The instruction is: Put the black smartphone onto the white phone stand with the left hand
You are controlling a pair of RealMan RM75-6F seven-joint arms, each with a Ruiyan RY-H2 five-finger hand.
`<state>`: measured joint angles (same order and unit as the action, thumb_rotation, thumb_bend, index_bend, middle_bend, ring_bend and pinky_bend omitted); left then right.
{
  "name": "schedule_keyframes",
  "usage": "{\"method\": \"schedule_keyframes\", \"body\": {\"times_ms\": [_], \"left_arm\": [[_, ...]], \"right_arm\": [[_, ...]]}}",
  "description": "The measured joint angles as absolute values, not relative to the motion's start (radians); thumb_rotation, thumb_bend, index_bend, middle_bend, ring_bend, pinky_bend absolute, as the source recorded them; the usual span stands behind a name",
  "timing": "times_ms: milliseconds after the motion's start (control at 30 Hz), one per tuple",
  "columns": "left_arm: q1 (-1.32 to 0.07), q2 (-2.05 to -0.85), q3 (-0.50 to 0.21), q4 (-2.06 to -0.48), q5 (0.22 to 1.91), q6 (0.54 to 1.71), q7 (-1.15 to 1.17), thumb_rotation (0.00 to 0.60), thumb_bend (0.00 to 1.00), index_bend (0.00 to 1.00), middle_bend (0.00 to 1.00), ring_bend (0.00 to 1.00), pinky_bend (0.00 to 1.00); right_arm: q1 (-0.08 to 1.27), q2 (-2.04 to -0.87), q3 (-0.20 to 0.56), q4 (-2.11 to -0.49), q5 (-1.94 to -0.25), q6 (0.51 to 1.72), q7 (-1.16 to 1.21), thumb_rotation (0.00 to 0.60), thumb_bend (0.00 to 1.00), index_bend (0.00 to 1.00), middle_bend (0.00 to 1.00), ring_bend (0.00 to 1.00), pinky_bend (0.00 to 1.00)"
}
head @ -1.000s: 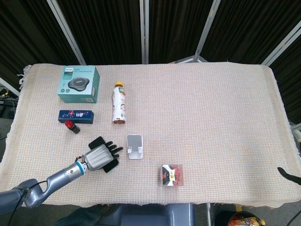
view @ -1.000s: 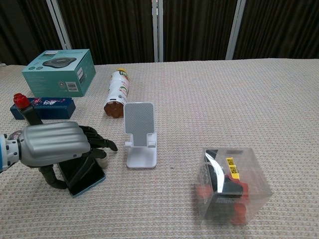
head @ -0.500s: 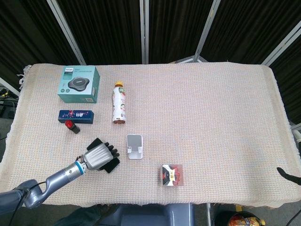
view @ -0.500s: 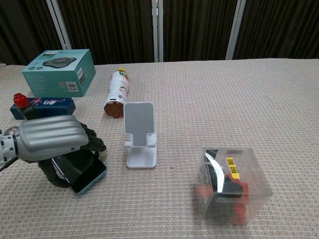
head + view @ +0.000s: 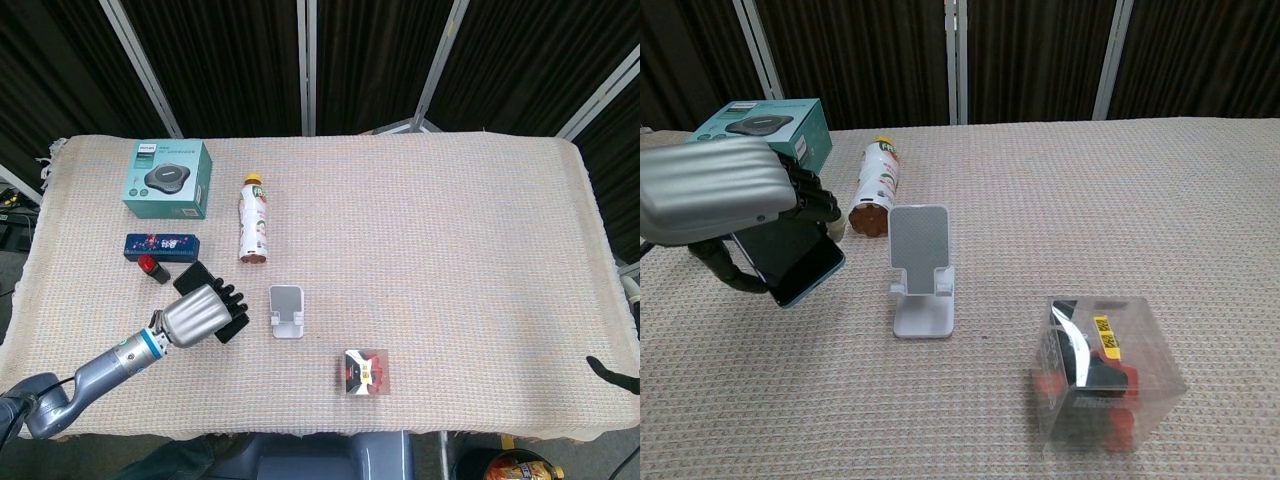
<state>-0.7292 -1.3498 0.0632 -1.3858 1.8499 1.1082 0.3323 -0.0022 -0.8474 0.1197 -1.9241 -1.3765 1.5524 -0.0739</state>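
My left hand (image 5: 195, 314) (image 5: 715, 190) grips the black smartphone (image 5: 790, 264) (image 5: 193, 277) and holds it lifted off the cloth, tilted, to the left of the white phone stand (image 5: 921, 270) (image 5: 286, 311). The stand is upright with nothing on it. Fingers wrap over the phone's top and the thumb hooks under it. Only a dark tip of the right hand (image 5: 612, 369) shows at the head view's right edge; its fingers are not visible.
A teal box (image 5: 168, 179), a lying bottle (image 5: 253, 220) and a blue box (image 5: 163, 246) with a red-capped item (image 5: 152, 267) lie behind the hand. A clear box holding red and black contents (image 5: 1095, 370) sits right of the stand. A woven cloth (image 5: 450, 230) covers the table.
My left hand closed around the phone and lifted it off the table, moving up and slightly back-left. The stand and other objects stayed put.
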Motion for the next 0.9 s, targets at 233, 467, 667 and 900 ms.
{"method": "schedule_keyframes", "body": {"times_ms": [233, 467, 667, 900], "left_arm": [[-0.816, -1.277, 0.004, -1.487, 1.929, 1.042, 0.621, 0.6, 0.0, 0.55, 0.39, 0.47, 0.43], [-0.922, -1.265, -0.05, -1.553, 1.979, 0.847, 0.86, 0.6, 0.0, 0.54, 0.37, 0.46, 0.41], [-0.974, -1.317, -0.079, -1.568, 1.972, 0.731, 0.968, 0.6, 0.0, 0.54, 0.36, 0.46, 0.41], [-1.001, -1.347, -0.09, -1.566, 1.947, 0.664, 1.018, 0.6, 0.0, 0.53, 0.34, 0.44, 0.39]], "right_arm": [[-0.002, -0.843, 0.121, -1.921, -1.376, 1.549, -0.058, 0.6, 0.0, 0.0, 0.0, 0.0, 0.0], [-0.005, -0.837, 0.121, -1.908, -1.37, 1.547, -0.029, 0.6, 0.0, 0.0, 0.0, 0.0, 0.0], [-0.01, -0.828, 0.122, -1.902, -1.367, 1.55, -0.003, 0.6, 0.0, 0.0, 0.0, 0.0, 0.0], [-0.014, -0.821, 0.123, -1.898, -1.365, 1.551, 0.018, 0.6, 0.0, 0.0, 0.0, 0.0, 0.0]]}}
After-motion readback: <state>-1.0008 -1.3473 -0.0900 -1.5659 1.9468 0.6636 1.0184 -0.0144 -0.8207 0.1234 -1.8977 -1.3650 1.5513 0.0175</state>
